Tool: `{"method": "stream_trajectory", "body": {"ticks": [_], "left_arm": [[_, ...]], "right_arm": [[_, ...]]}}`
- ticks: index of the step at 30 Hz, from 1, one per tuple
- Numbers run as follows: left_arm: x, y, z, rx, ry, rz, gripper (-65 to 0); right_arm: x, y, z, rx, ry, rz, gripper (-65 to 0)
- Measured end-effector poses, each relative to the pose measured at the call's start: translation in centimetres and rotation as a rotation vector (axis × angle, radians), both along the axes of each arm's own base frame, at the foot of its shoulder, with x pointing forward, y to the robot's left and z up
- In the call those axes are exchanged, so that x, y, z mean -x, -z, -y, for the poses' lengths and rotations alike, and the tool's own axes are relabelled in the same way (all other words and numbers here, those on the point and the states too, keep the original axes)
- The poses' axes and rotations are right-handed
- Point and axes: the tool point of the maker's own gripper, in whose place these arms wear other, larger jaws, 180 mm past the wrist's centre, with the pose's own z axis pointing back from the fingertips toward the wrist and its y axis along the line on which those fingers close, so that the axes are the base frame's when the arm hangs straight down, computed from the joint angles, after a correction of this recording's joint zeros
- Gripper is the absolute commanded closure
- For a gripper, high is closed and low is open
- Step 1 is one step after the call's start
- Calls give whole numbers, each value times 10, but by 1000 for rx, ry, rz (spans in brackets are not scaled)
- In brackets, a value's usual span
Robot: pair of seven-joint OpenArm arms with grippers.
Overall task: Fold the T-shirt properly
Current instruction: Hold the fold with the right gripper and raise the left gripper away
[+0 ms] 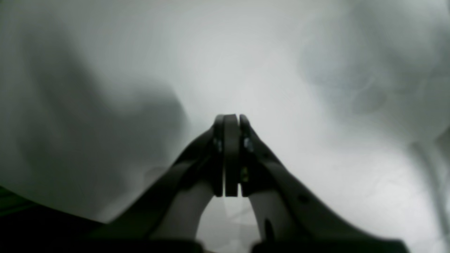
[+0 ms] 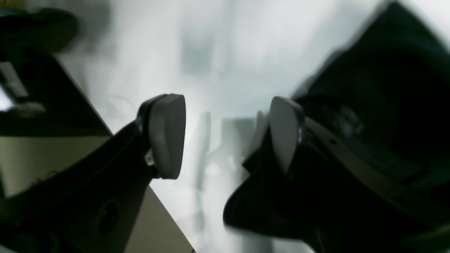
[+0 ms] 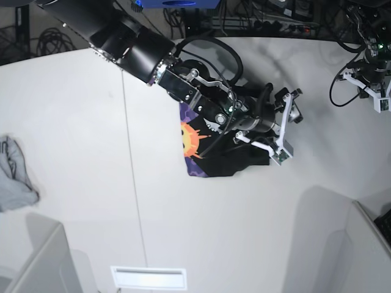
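- Base view: the T-shirt (image 3: 211, 160) lies bunched at frame centre on the bench (image 3: 73, 122).
- Right gripper (image 3: 286, 125) jaws gape empty; left gripper (image 1: 231, 121) jaws are pressed together.
- Soft, limp cloth; best pinched at an edge or corner.

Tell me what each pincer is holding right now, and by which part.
Nothing is held. The right pincer stands open above the table beside the folded T-shirt, with nothing between its pads. The left pincer is shut on nothing, away from the shirt.
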Motion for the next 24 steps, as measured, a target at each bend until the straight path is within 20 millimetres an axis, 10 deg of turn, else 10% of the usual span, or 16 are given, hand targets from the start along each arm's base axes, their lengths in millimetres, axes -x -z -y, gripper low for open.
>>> {"method": "stream_trajectory", "body": {"ticks": [8, 11, 16, 24], "left_arm": [[-1, 0, 1, 3, 1, 5, 0], [-1, -1, 0, 2, -1, 5, 0], [-1, -1, 0, 2, -2, 5, 0], [-8, 13, 30, 61, 53, -4, 0]], "right_arm": [[-5, -58, -3, -129, -10, 100, -354], [-28, -45, 27, -99, 79, 89, -299], [-61, -23, 80, -69, 250, 41, 0], [-70, 3, 99, -33, 323, -22, 0]]}}
